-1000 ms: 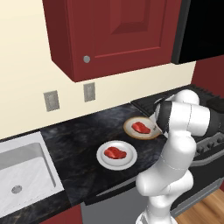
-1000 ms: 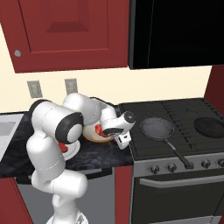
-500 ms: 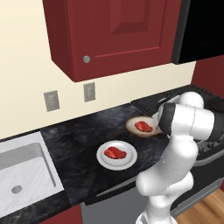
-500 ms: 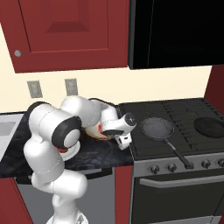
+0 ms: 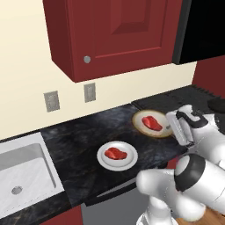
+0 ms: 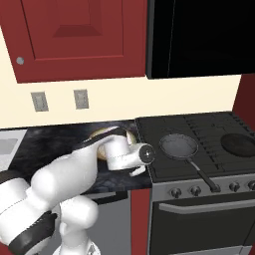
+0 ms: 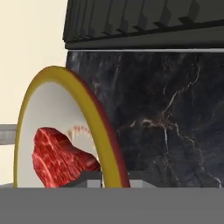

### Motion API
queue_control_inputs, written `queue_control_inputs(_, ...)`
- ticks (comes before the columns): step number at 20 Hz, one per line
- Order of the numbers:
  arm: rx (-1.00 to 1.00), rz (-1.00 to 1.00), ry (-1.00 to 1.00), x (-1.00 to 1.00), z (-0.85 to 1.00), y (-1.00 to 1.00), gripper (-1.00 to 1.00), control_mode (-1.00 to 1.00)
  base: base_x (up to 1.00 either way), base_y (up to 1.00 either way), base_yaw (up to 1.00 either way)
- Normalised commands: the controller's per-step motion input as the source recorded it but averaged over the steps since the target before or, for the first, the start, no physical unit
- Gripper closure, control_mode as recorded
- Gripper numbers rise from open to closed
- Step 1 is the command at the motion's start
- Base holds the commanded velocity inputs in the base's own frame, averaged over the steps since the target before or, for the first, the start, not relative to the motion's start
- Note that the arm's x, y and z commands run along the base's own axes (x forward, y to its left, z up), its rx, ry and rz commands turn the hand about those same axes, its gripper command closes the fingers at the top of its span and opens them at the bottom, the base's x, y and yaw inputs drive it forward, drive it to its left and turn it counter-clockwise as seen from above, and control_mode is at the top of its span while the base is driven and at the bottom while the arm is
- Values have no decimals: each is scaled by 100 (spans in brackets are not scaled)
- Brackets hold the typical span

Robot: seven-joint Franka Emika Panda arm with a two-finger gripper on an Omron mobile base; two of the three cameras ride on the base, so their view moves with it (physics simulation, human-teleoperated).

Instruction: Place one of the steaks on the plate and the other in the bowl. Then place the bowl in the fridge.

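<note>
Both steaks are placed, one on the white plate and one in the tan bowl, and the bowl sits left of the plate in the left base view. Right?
Nearly. The left base view shows the bowl to the right of the plate, beside the stove, not left of it. The rest holds: one steak lies on the plate and the other steak in the bowl.

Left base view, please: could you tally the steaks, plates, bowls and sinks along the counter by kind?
Steaks: 2
Plate: 1
Bowl: 1
Sink: 1
Total: 5
</note>
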Motion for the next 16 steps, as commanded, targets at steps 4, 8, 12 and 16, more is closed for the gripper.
queue_control_inputs(4, 6, 0, 2, -89, 100, 0, 100, -100, 0, 0, 0)
queue_control_inputs(8, 1, -5, 35, -36, 68, -1, 100, -100, 0, 0, 0)
queue_control_inputs(12, 0, -5, 19, -25, -16, -7, 100, -100, 0, 0, 0)
queue_control_inputs(16, 4, 0, -9, -19, -3, -15, 100, -100, 0, 0, 0)
